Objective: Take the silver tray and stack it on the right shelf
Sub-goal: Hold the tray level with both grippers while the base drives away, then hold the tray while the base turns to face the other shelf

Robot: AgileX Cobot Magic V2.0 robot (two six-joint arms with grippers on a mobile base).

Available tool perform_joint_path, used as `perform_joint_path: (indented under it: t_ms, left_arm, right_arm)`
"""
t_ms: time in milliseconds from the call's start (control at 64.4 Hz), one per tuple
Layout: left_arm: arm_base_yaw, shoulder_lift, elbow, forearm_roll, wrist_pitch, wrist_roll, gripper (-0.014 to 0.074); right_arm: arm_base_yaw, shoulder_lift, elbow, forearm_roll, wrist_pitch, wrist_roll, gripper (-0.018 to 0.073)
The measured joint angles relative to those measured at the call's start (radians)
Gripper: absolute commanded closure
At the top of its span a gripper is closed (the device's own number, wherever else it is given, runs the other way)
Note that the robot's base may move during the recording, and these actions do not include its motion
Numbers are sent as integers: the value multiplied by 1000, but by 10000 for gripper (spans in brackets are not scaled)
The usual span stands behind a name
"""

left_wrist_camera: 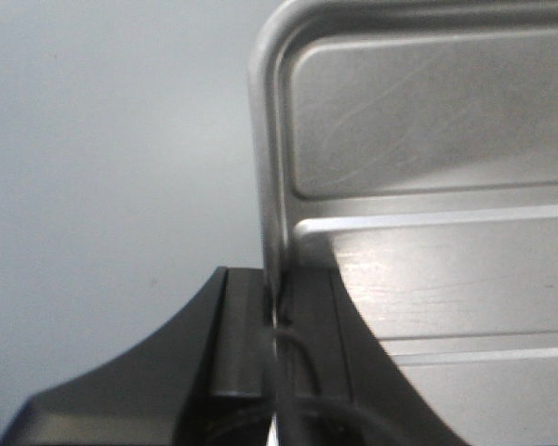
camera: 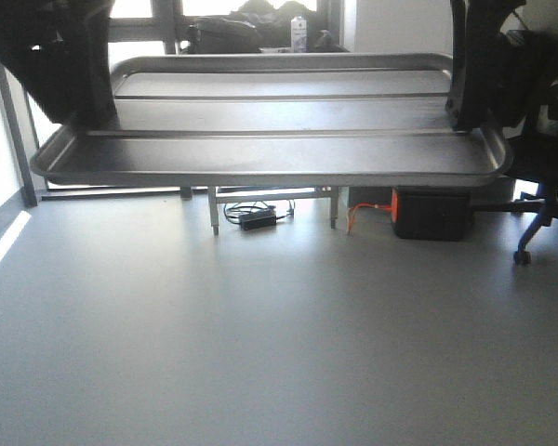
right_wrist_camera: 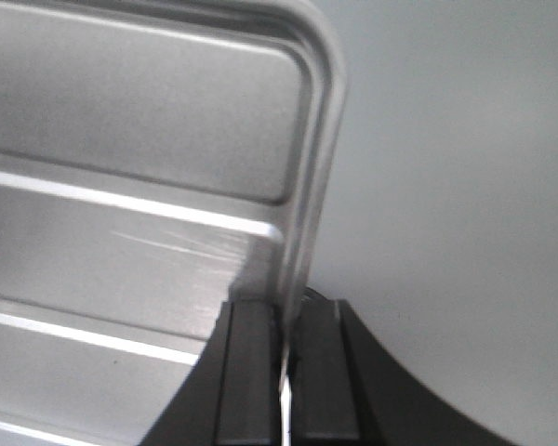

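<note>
Silver tray (camera: 279, 158): apparently level above floor (camera: 279, 353); my left hand (left_wrist_camera: 277, 321) and right hand (right_wrist_camera: 288, 325) clamp opposite end rims, presumably for balanced carrying.

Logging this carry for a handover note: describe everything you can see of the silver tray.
The silver tray is a shiny, shallow metal rectangle with rounded corners, a low rolled rim and long raised ridges across its floor, which shows fine scratches. It hangs roughly level above the grey floor. It appears to be held only by the left gripper and the right gripper, each shut on the rim of one short side.
</note>
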Motion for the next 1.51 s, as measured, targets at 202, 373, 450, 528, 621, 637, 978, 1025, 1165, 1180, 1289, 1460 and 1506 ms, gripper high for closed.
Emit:
perform_joint_path:
  t_ms: [202, 373, 450, 528, 621, 637, 978, 1025, 1165, 1180, 1289, 1460, 1506]
  left_arm:
    - [0, 0, 0, -1, 0, 0, 690]
    - [0, 0, 0, -1, 0, 0, 690]
    - [0, 0, 0, -1, 0, 0, 690]
    - [0, 0, 0, -2, 0, 0, 690]
    - [0, 1, 0, -2, 0, 0, 690]
    - [0, 1, 0, -2, 0, 0, 690]
    - [0, 6, 0, -4, -2, 0, 690]
    - [0, 6, 0, -4, -2, 0, 690]
    - [0, 12, 0, -6, -4, 0, 690]
    - [0, 12, 0, -6, -4, 0, 690]
    - [0, 16, 0, -6, -6, 0, 690]
    - [0, 22, 0, -8, -6, 0, 690]
    - [0, 23, 0, -8, -8, 0, 690]
  right_arm:
    - [0, 0, 0, 0, 0, 0, 502]
    - [0, 0, 0, 0, 0, 0, 502]
    - [0, 0, 0, 0, 0, 0, 502]
    - [0, 0, 0, 0, 0, 0, 502]
    - [0, 0, 0, 0, 0, 0, 502]
    - [0, 0, 0, 0, 0, 0, 502]
    - [0, 0, 1, -2, 4, 0, 502]
    - [0, 0, 1, -2, 4, 0, 502]
    - [0, 0, 1, -2, 4, 0, 502]
    - [0, 0, 1, -2, 4, 0, 502]
    - [0, 0, 1, -4, 4, 0, 502]
    - [0, 0, 1, -6, 4, 0, 502]
    - [0, 0, 1, -6, 4, 0, 502]
